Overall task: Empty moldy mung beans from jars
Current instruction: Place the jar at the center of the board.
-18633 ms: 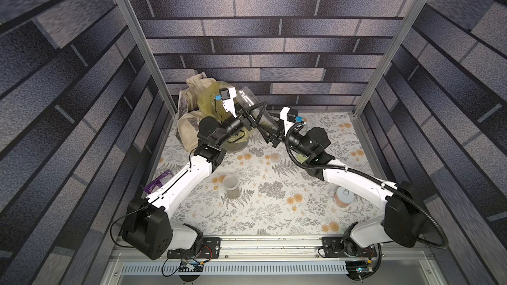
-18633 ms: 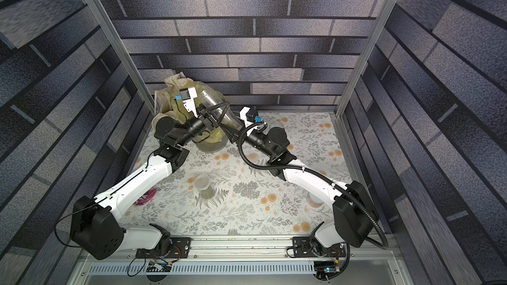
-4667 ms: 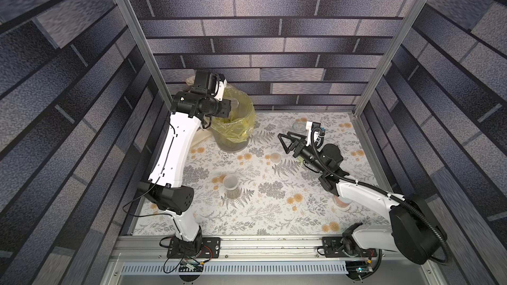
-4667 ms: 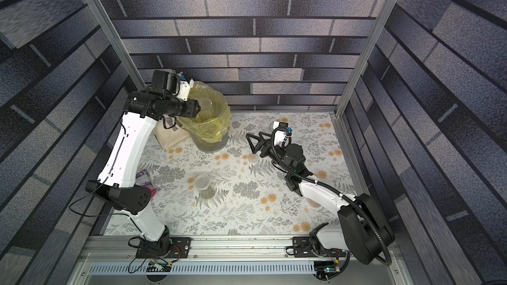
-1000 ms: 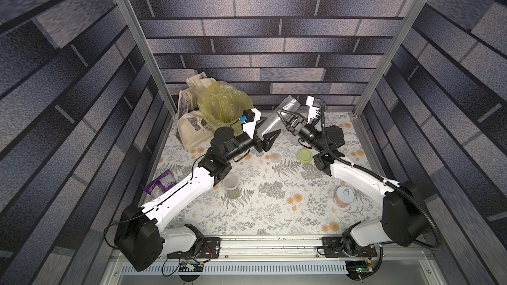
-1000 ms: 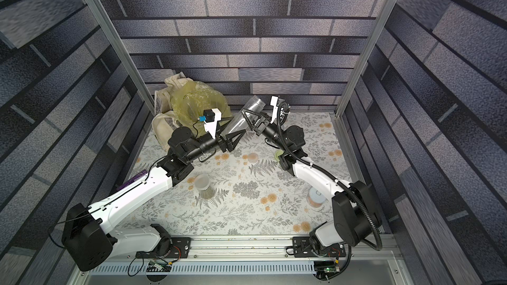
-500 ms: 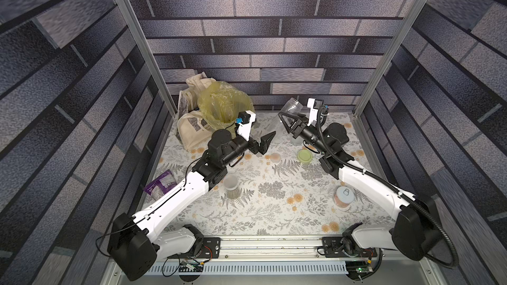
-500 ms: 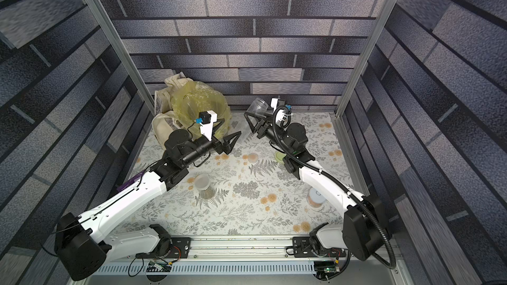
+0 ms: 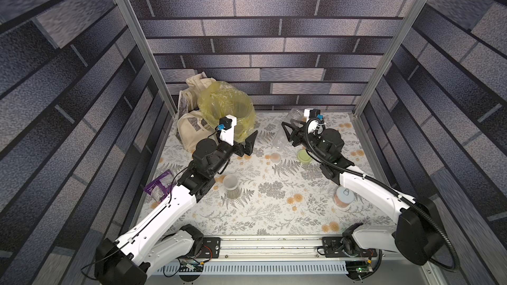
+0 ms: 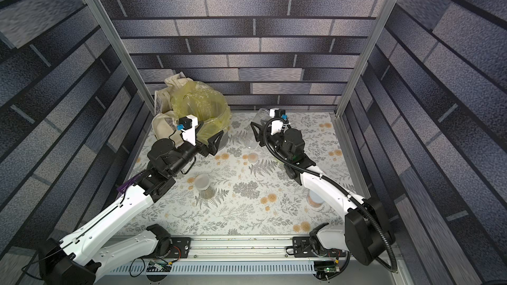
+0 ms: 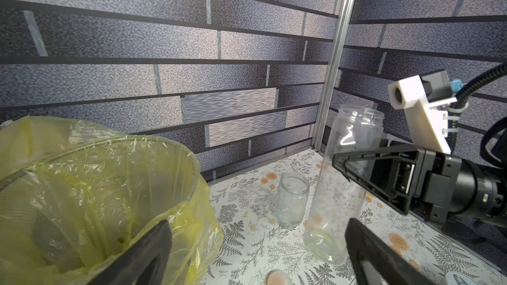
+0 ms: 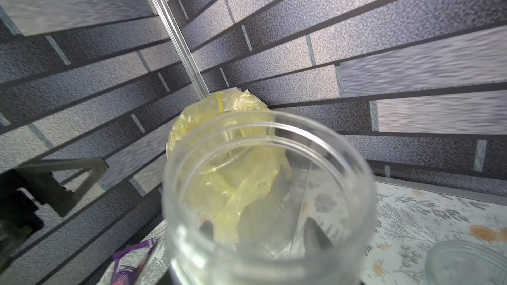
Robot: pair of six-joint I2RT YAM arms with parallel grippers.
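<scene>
My right gripper (image 9: 288, 130) (image 11: 340, 161) is shut on a tall clear jar (image 9: 286, 128) (image 10: 255, 130) (image 11: 343, 187), which is lidless, empty and upright, with its base at or just above the cloth at the back right. In the right wrist view its open mouth (image 12: 269, 201) fills the frame. My left gripper (image 10: 210, 137) (image 11: 255, 256) is open and empty, between the jar and the bin. A short lidless jar (image 11: 292, 204) (image 12: 466, 264) stands behind. A lidded jar (image 9: 231, 185) (image 10: 203, 185) mid-table holds mung beans (image 9: 232, 193).
A bin lined with a yellow bag (image 9: 225, 111) (image 11: 96, 187) stands at the back left, with a beige cloth bag (image 9: 192, 130) beside it. A pale green lid (image 9: 304, 157) and a small lid (image 9: 275, 157) lie loose. A pink can (image 9: 343, 197) sits front right and a purple packet (image 9: 159, 186) at the left edge.
The left gripper has drawn back from the jar's base towards the bin and stands wide open. The right gripper has turned the jar from tilted to upright and lowered it at the back right.
</scene>
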